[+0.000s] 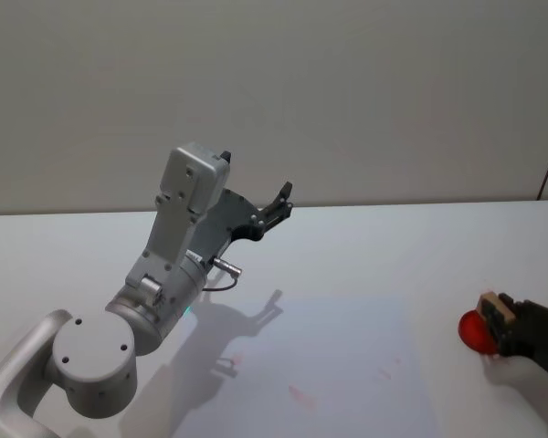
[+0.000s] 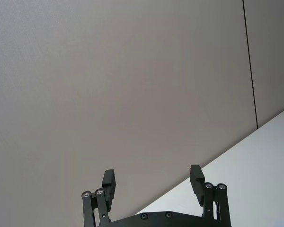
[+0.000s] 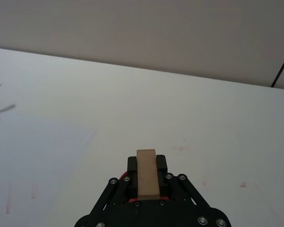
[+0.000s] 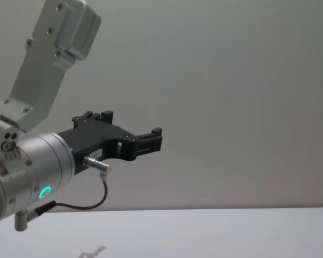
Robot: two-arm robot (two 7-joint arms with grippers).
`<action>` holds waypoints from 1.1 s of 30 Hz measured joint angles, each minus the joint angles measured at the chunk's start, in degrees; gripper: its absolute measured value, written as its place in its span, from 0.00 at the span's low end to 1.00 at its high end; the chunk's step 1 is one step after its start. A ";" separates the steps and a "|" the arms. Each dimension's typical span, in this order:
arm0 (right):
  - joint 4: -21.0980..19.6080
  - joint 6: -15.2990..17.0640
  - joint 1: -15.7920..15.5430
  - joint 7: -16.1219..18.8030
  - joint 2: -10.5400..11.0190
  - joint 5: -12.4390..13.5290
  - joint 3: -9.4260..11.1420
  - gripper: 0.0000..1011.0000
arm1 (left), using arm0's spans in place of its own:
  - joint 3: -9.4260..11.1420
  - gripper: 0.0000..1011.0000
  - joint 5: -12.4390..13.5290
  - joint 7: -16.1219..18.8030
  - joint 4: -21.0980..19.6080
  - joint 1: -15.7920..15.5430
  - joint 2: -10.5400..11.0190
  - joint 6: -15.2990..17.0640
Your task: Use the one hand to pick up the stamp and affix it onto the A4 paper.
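The stamp [image 1: 479, 330] is a pale wooden block by a round red ink pad. My right gripper [image 1: 500, 321] is shut on it at the table's right edge, just right of the A4 paper [image 1: 347, 360]. In the right wrist view the block stands between the black fingers of the right gripper [image 3: 146, 163], and the paper [image 3: 33, 161] lies off to one side. The paper lies flat on the white table and carries faint red marks. My left gripper [image 1: 279, 203] is raised high above the table's left side, open and holding nothing [image 2: 154, 182].
The left arm's grey body [image 1: 164, 283] rises over the paper's left part and casts a shadow on it. In the chest view the left gripper [image 4: 151, 141] points at the wall. Faint red smudges [image 3: 180, 148] mark the bare table beside the paper.
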 joint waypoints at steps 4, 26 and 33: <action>-0.79 -0.78 0.30 0.78 -0.18 0.88 0.03 0.22 | 0.00 0.99 0.00 0.00 0.00 0.00 0.00 0.00; -6.71 -3.85 0.68 9.73 -1.82 2.30 -2.53 0.22 | 0.00 0.99 0.00 0.00 0.00 0.00 0.00 0.00; -7.02 -5.14 0.27 13.20 -3.37 -0.19 -5.02 0.22 | 0.00 0.99 0.00 0.00 0.00 0.00 0.00 0.00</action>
